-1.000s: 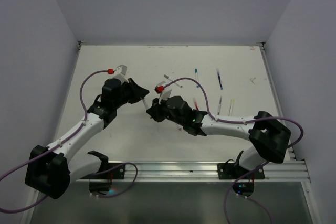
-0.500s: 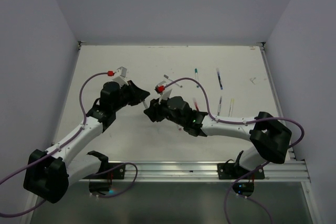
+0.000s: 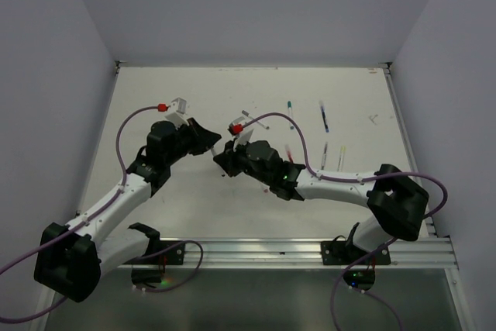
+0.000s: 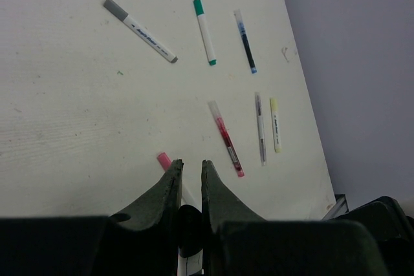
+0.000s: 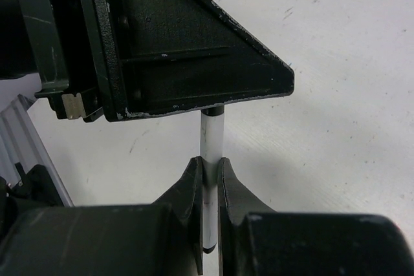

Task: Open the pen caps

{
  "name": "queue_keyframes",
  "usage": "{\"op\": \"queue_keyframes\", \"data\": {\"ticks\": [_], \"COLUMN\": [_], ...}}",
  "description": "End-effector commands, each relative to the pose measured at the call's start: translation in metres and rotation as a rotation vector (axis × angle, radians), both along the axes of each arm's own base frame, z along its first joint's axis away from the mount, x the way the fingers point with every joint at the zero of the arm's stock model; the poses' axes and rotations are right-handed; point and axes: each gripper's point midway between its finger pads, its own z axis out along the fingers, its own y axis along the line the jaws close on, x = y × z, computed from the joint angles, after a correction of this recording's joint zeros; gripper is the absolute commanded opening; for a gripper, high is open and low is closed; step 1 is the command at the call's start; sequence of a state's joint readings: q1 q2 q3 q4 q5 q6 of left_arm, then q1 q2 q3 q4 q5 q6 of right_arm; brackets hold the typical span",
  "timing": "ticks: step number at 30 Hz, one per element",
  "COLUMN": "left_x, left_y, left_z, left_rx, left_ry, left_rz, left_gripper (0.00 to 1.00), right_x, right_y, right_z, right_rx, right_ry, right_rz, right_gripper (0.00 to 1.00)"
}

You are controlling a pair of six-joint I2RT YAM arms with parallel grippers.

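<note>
My two grippers meet over the table's middle, holding one white pen [image 5: 211,139] between them. My left gripper [image 4: 190,165] is shut on the pen's black cap [image 4: 188,223]. In the right wrist view that gripper [image 5: 194,50] fills the top, with the cap's edge [image 5: 213,112] just showing under it. My right gripper [image 5: 208,163] is shut on the white barrel. In the top view the left gripper [image 3: 211,142] and the right gripper [image 3: 222,162] are almost touching. A pink-capped pen [image 4: 164,159] lies on the table under the right gripper.
More pens lie on the table beyond: a grey-capped one [image 4: 139,30], a green-capped one [image 4: 205,30], a blue one [image 4: 245,41], a red one [image 4: 226,139], a clear one [image 4: 260,127] and a yellow one [image 4: 275,125]. A small white scrap [image 3: 373,118] lies far right.
Both grippers keep their hold on the pen. The pair has shifted slightly, the right gripper edging up and left towards the left one.
</note>
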State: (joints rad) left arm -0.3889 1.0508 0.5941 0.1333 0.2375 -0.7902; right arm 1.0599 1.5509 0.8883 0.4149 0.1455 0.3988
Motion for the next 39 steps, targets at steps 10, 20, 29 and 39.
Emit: {"op": "queue_keyframes", "data": {"ticks": [10,20,29,39], "left_x": [0.048,0.073,0.083,0.099], "left_y": [0.011,0.035,0.064,0.085], "left_z": [0.126,0.176,0.193,0.181], "left_rx": [-0.077,-0.121,-0.171,-0.11], "left_ry": [-0.291,-0.381,-0.395,-0.342], "left_rz": [0.142,0.206,0.284,0.383], "left_gripper": [0.0,0.0,0.0,0.0], "right_x": [-0.019,-0.037,-0.048,-0.048], "right_y": [-0.004,-0.004,-0.013,-0.026], "right_z": [0.008,-0.021,-0.03,-0.013], "right_rx": [-0.009,-0.061,-0.056,-0.026], "right_ry": [-0.052,0.005,0.02,-0.014], "right_rz": [0.109,0.196,0.222,0.185], "right_gripper": [0.0,0.0,0.0,0.0]}}
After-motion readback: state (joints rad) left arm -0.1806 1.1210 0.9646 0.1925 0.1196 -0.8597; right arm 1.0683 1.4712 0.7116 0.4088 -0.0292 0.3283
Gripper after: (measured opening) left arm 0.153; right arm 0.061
